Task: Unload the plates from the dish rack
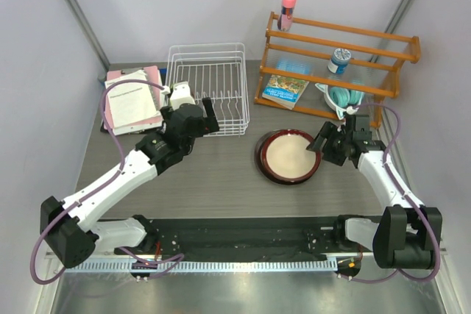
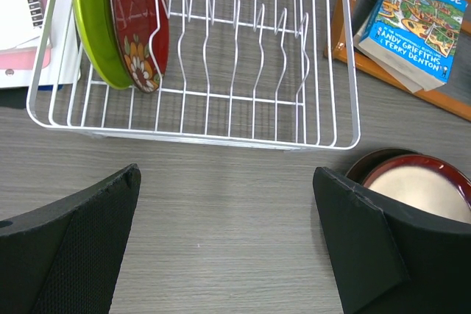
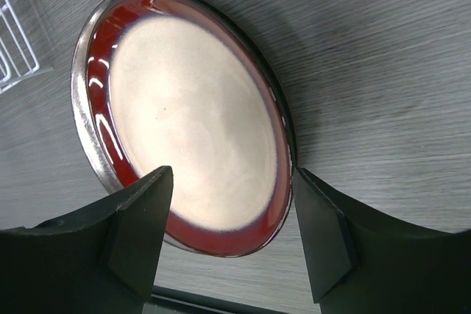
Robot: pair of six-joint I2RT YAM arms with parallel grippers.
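**Two plates not yet unloaded**

Lime green plate (image 2: 92, 27) and red floral plate (image 2: 140, 20) stand on edge, touching, at the left end of the dish rack (image 2: 199, 137). My left gripper (image 2: 227, 174) is spread wide, empty, just short of the rack. My right gripper (image 3: 232, 174) is also released, at the rim of the dark-red-rimmed plate (image 3: 195, 119) on the table (image 1: 221, 174). Risk: pinching one upright plate drags its neighbour, or its rim snags a divider wire (image 2: 235, 49) and tips the rack.

A grey wood-grain table (image 1: 213, 182) carries four things. The white wire dish rack (image 1: 221, 90) stands at 11 o'clock, the orange-brown wooden shelf (image 1: 353, 30) at 1 o'clock, and a pile of notebooks (image 1: 132, 101) at 10 o'clock. The dark-red-rimmed plate (image 1: 291, 156) lies flat just off centre toward 3 o'clock.
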